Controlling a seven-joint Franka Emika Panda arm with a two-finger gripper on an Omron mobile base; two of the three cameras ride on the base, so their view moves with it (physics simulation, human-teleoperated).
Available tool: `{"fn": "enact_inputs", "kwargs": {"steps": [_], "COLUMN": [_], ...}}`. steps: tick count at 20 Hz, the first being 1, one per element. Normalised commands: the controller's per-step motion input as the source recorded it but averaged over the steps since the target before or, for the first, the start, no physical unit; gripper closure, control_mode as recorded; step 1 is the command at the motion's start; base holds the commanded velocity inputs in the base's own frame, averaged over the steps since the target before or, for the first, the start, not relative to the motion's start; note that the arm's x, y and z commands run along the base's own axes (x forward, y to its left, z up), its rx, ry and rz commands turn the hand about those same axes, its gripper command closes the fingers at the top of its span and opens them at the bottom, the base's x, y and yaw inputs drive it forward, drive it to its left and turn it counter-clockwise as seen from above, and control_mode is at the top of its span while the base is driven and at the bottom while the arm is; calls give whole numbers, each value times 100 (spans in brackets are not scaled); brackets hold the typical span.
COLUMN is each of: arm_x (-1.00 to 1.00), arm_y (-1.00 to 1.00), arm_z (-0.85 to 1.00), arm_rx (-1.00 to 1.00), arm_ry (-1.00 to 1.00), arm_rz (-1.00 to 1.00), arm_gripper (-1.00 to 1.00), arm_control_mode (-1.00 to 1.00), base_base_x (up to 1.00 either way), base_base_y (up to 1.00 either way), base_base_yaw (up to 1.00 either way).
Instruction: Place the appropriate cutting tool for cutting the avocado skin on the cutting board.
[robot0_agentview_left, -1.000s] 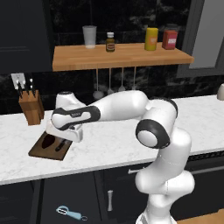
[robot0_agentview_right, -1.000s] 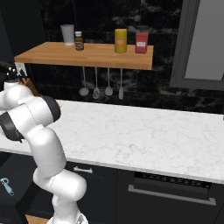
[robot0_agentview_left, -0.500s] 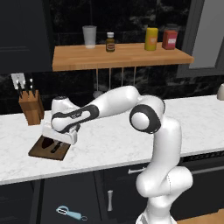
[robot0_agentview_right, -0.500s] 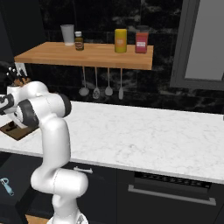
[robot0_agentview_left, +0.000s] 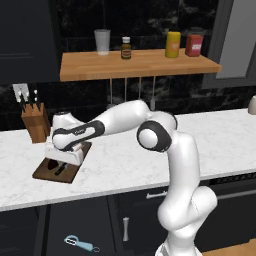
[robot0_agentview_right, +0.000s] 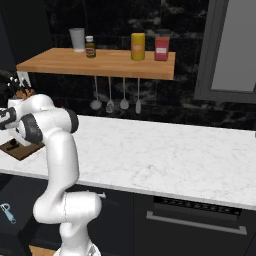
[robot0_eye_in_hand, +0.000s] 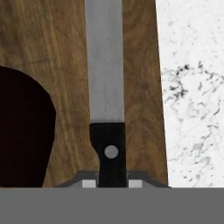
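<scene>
The hand view looks straight down on the dark-brown cutting board (robot0_eye_in_hand: 140, 87). On it lies the knife (robot0_eye_in_hand: 105, 87), silver blade pointing up the picture. Its black riveted handle sits between my gripper (robot0_eye_in_hand: 112, 183) fingertips, which press both its sides. The dark maroon avocado (robot0_eye_in_hand: 22, 131) rests on the board just left of the knife. In the left base view my gripper (robot0_agentview_left: 62, 161) is low over the cutting board (robot0_agentview_left: 45, 175) at the counter's left end, with the avocado (robot0_agentview_left: 50, 163) and the knife (robot0_agentview_left: 60, 170) dark beneath it.
A tan knife block (robot0_agentview_left: 36, 122) stands behind the board against the wall. White marble counter (robot0_eye_in_hand: 192, 87) lies right of the board. A wooden shelf (robot0_agentview_left: 140, 62) with a cup and jars hangs above. The light-blue peeler (robot0_agentview_left: 80, 243) lies in the open drawer below the counter.
The hand has come down and a little nearer onto the board with the knife. The elbow has swung left across the counter.
</scene>
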Motion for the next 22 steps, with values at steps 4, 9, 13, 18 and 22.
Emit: {"fn": "enact_inputs", "kwargs": {"steps": [4, 9, 13, 18, 22], "arm_x": [2, 2, 0, -12, -64], "arm_y": [0, 0, -7, -8, -38], "arm_z": [-23, -16, -3, 12, 55], "arm_rx": [0, 0, 0, 0, 0], "arm_ry": [3, 0, 0, 0, -2], "arm_rz": [0, 0, 0, 1, 0], "arm_gripper": [100, -100, -100, -100, -100], "arm_control_mode": [-100, -100, -100, -100, -100], "base_base_x": [0, 0, 0, 0, 0], "base_base_y": [0, 0, 0, 0, 0], "base_base_yaw": [0, 0, 0, 0, 0]}}
